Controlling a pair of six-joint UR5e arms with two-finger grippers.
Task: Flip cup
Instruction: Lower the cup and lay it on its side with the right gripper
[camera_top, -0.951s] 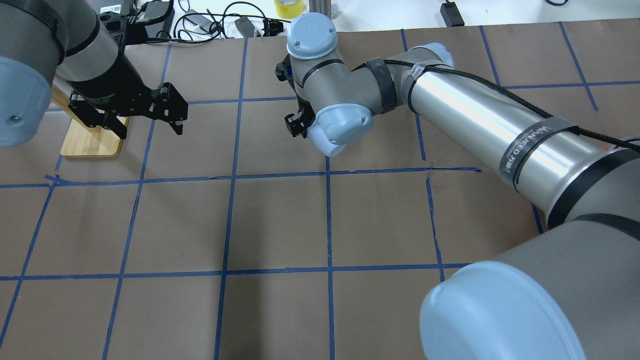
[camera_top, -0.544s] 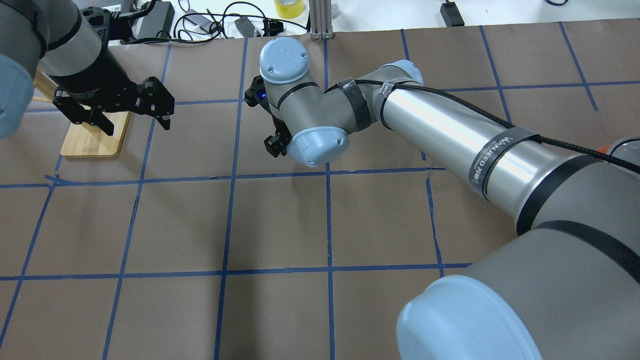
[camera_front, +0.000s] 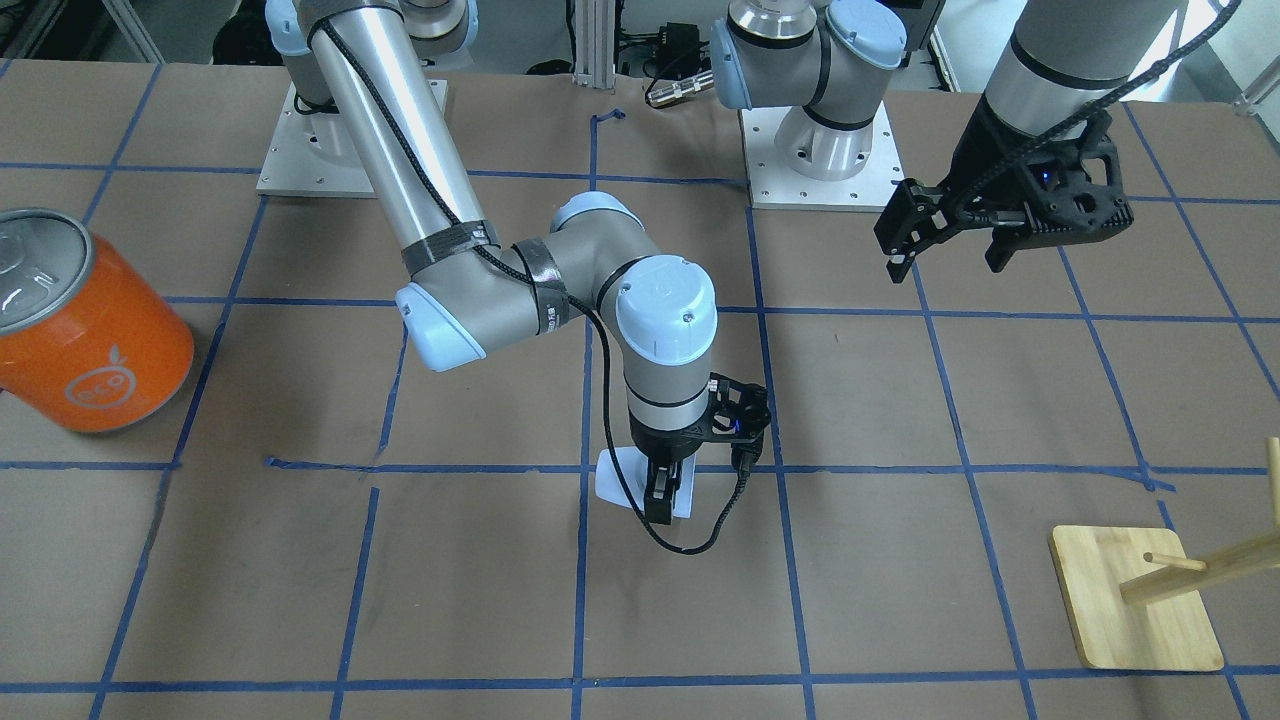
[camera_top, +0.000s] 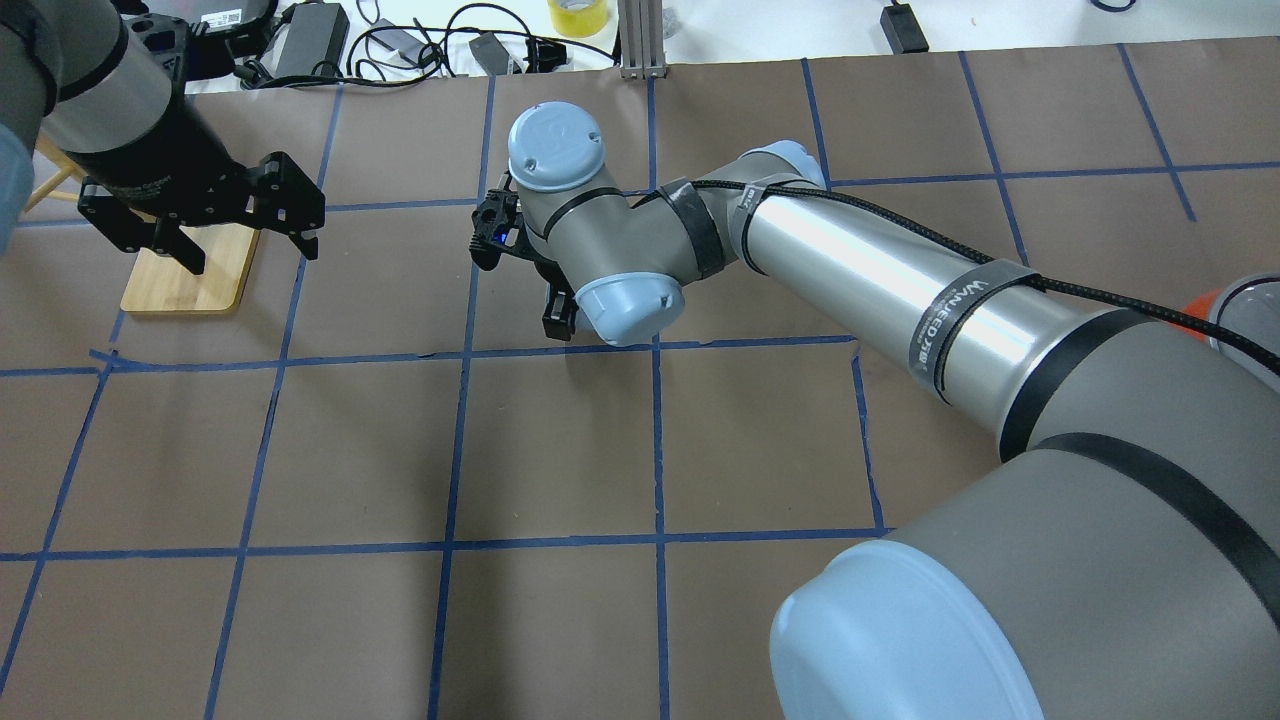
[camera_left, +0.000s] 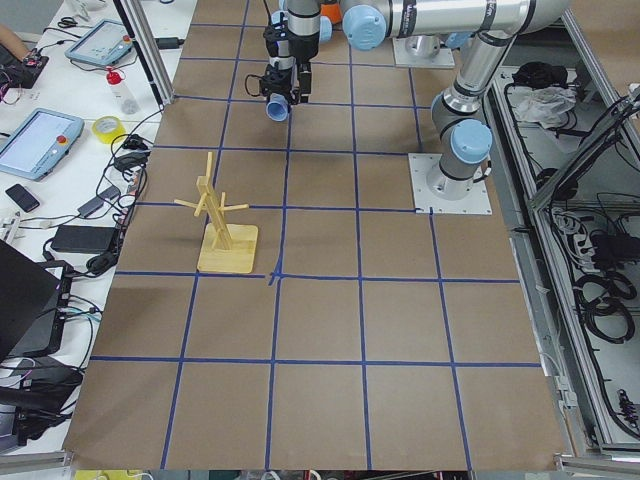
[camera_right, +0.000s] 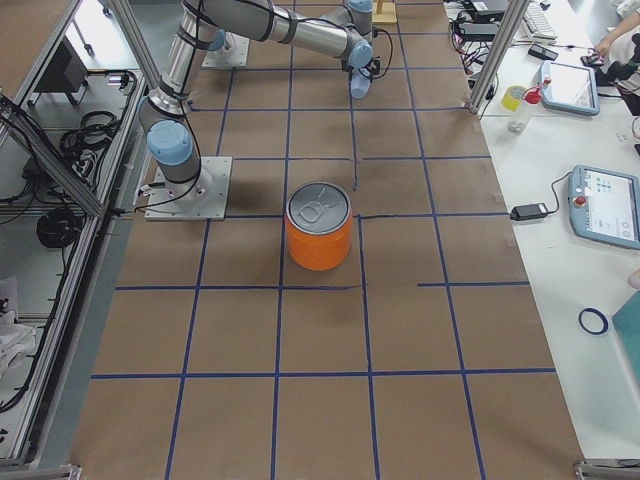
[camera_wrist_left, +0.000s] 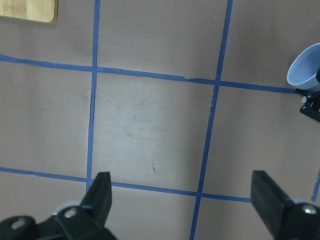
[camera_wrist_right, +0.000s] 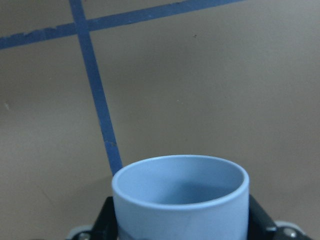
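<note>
**Cup clamped in right gripper, low over table centre**

Cup (camera_wrist_right: 180, 192) is tilted with its bluish inside showing, just above the brown paper table (camera_top: 560, 450) beside a blue tape crossing; contact with the table is unclear. Right gripper (camera_front: 660, 495) is closed on its wall, fingers (camera_wrist_right: 107, 220) on either side. Left gripper (camera_wrist_left: 182, 197) hangs wide open and empty, well apart. Orange can (camera_front: 85, 330) and wooden rack (camera_front: 1140, 610) stand far off.

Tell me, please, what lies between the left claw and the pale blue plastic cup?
Only bare brown paper with blue tape lines, as the left wrist view shows between left claw and pale blue plastic cup.
</note>
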